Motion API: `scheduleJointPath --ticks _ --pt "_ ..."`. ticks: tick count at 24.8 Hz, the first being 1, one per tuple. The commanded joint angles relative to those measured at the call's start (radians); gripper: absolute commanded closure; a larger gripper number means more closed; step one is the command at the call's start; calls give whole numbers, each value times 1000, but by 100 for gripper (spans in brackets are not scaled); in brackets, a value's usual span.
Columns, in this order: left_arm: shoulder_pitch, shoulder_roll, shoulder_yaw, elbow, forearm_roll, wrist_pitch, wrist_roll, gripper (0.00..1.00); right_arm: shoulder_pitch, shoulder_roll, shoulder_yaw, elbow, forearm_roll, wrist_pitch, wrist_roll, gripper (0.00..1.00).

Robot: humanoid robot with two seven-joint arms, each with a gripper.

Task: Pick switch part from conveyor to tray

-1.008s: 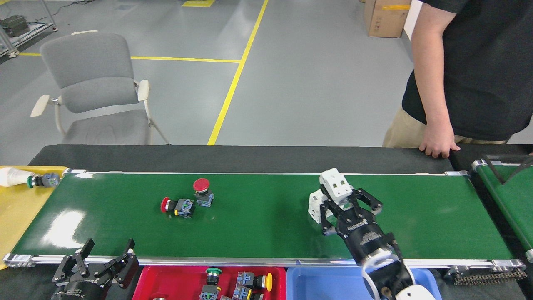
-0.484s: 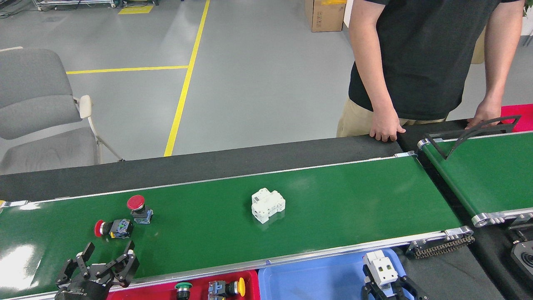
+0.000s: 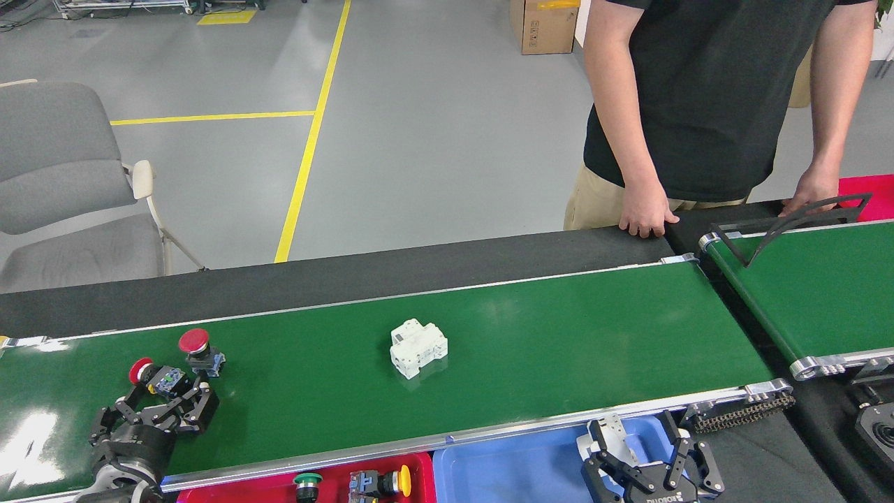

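A white switch part (image 3: 418, 347) lies mid-belt on the wide green conveyor (image 3: 559, 335). Two red-capped push-button parts sit at the belt's left: one upright (image 3: 195, 346), one on its side (image 3: 155, 376). My left gripper (image 3: 162, 409) is open over the belt, its fingertips just short of the lying button. My right gripper (image 3: 646, 464) is open over the blue tray (image 3: 510, 464). Another whitish part (image 3: 606, 432) shows in the tray behind its fingers, partly hidden.
A red tray (image 3: 426, 467) at the front holds green- and yellow-capped buttons. A person stands behind the conveyor with one hand (image 3: 646, 216) on the black table edge. A narrower green belt (image 3: 824, 293) with a black guide frame joins at the right. A grey chair (image 3: 63, 181) stands far left.
The parts on the belt have drifted left. My left gripper has moved forward onto the belt, up to the red buttons. My right gripper has opened, letting go of its white part over the blue tray.
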Motion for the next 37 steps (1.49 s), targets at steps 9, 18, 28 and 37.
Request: scheduleJointPath --ticks 9,18,28,37 --pt "-51 9 -1 84 7 50 85 79 5 -2 5 -16 2 -10 64 1" --pt "361 4 30 -425 13 -386 102 81 22 -105 -2 -17 0 -13 77 1" --pt "605 -82 48 -584 148 -685 102 0 48 -151 -160 -16 -109 -231 103 1" --pt "585 -118 183 -577 135 -335 100 0 66 -145 -189 -13 -109 -289 110 1"
